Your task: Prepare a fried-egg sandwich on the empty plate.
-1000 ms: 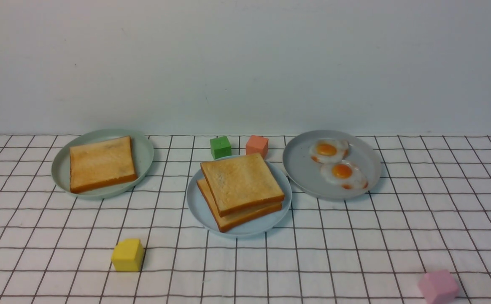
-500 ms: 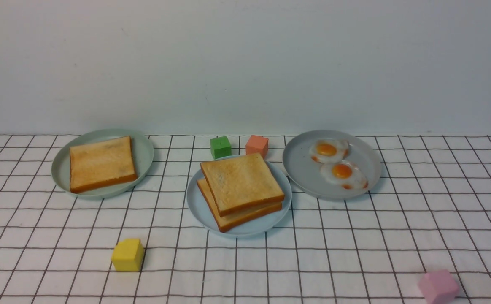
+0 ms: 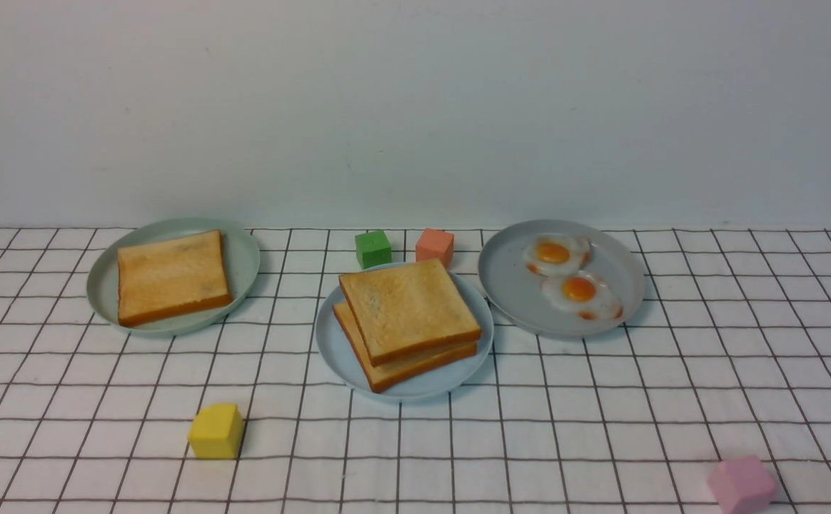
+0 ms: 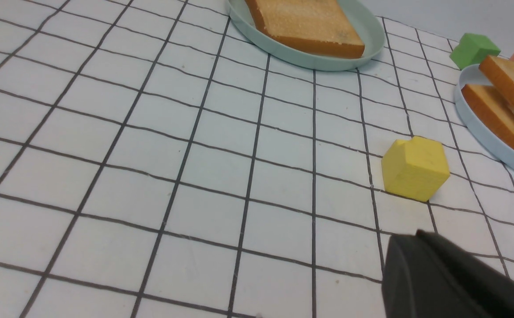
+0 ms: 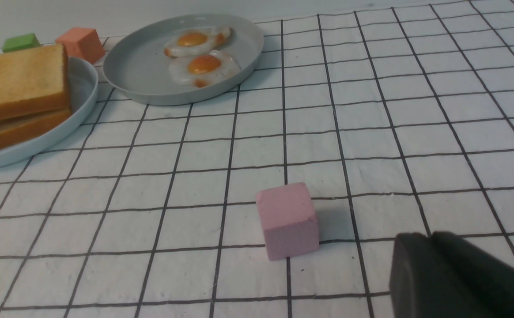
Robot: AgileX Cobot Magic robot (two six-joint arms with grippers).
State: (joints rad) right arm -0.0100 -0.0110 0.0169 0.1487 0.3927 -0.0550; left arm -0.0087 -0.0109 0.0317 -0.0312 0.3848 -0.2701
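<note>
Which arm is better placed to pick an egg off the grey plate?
Right. The grey plate holding both eggs lies to the right of the blue plate, and shows in the right wrist view. The left wrist view shows neither.

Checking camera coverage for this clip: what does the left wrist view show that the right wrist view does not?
Left wrist only: the green plate with one toast, and the yellow cube. Right wrist only: the grey plate with two eggs, and the pink cube. Both: the blue plate with stacked toast, the green cube and the orange cube.
</note>
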